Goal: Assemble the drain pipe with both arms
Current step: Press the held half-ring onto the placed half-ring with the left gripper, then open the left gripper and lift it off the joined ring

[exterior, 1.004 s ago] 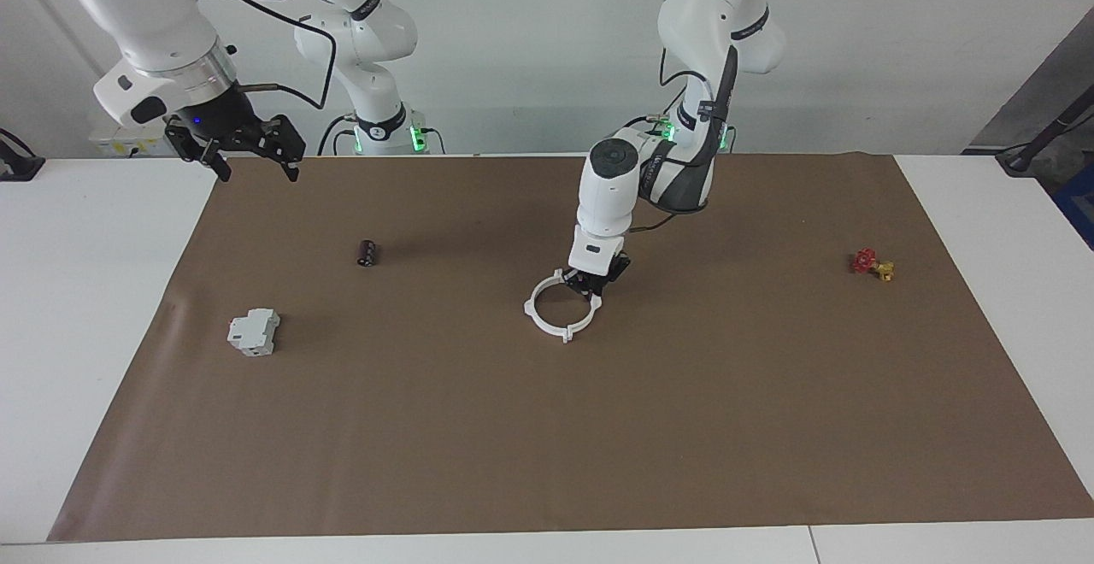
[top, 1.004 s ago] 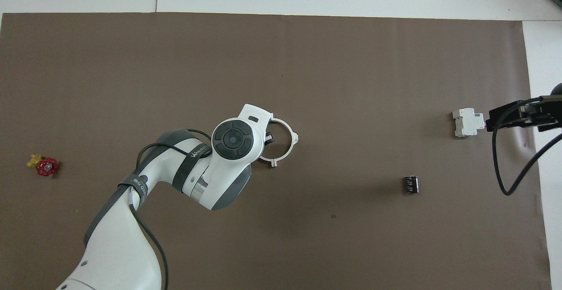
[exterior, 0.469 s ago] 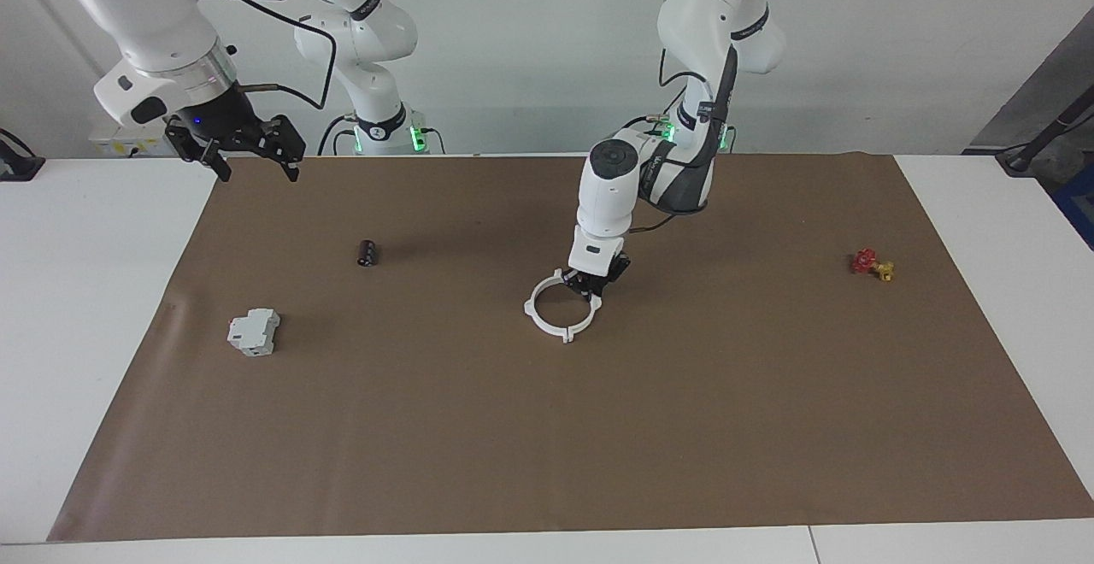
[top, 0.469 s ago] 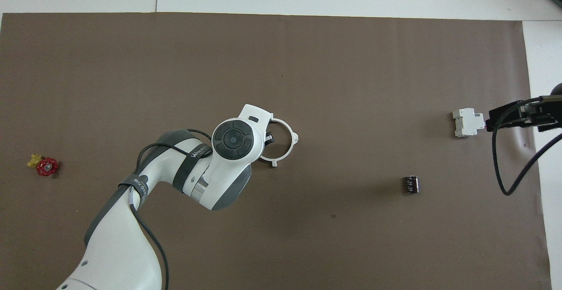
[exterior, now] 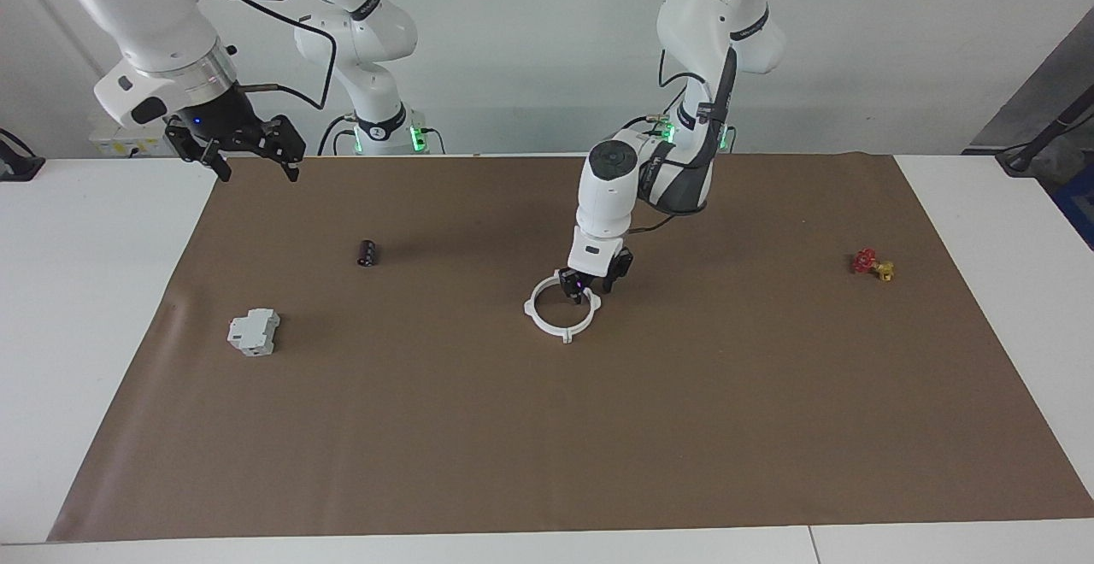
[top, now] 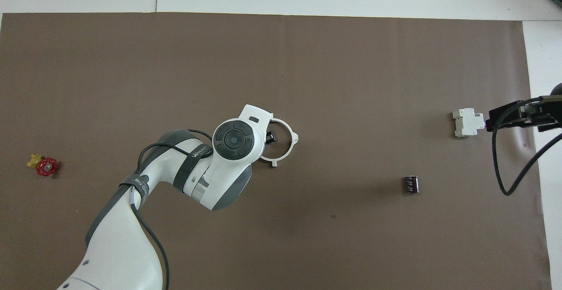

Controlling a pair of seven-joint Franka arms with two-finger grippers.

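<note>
Brown surface [exterior: 684, 427] holds the white drain pipe [exterior: 547, 318] ring. Left tool [exterior: 590, 284] stands spread wide at its rim. Right tool [exterior: 248, 149] waits, spread wide, up high.

**Left arm down low, right arm raised at the side**

The left arm [exterior: 701, 26] comes in from its base, folds at the elbow and turns its wrist [exterior: 608, 179] straight down. The left gripper [exterior: 591, 284] points down close to the table, its fingers [exterior: 570, 282] spread apart. In the overhead view the arm enters from 7 o'clock and its wrist cap [top: 232, 139] faces up. The right arm [exterior: 137, 8] waits, held high, its wrist angled toward 5 o'clock in the facing view. The right gripper [exterior: 252, 162] hangs in the air with its fingers apart.
</note>
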